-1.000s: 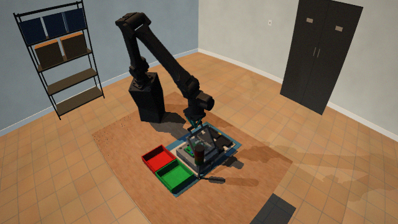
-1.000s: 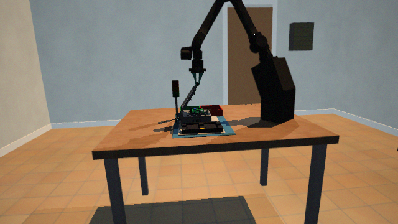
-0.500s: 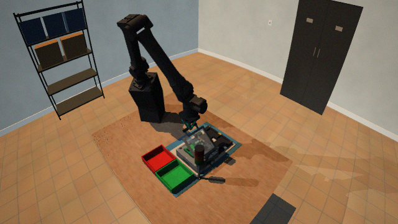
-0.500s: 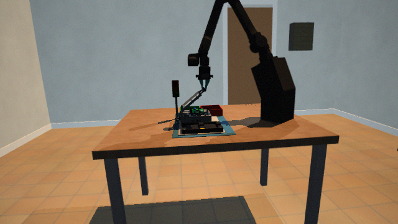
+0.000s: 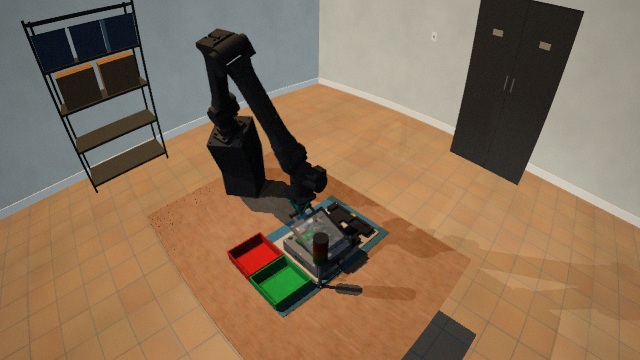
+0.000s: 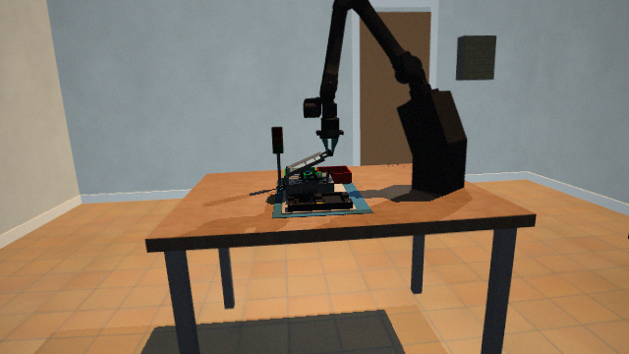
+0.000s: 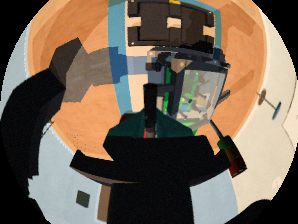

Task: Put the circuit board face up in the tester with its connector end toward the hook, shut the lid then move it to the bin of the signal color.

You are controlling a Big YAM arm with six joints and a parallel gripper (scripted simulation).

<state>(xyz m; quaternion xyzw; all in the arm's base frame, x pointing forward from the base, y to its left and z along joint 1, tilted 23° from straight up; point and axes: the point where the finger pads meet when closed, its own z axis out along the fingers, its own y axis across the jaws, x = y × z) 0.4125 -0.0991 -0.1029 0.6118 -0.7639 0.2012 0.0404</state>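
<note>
Board [image 6: 309, 172] sits in the tester [image 6: 310, 186] under the half-raised lid [image 6: 309, 160] | my hand [image 6: 329, 146] is clamped on the lid's handle at its high free edge, hinge low on the tower side | next push looks straight down, I reckon

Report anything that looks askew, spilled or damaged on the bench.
Nothing stands out. The tester's lid is tilted only because the pincer holds its handle partway down; the red bin and green bin stand upright.
</note>
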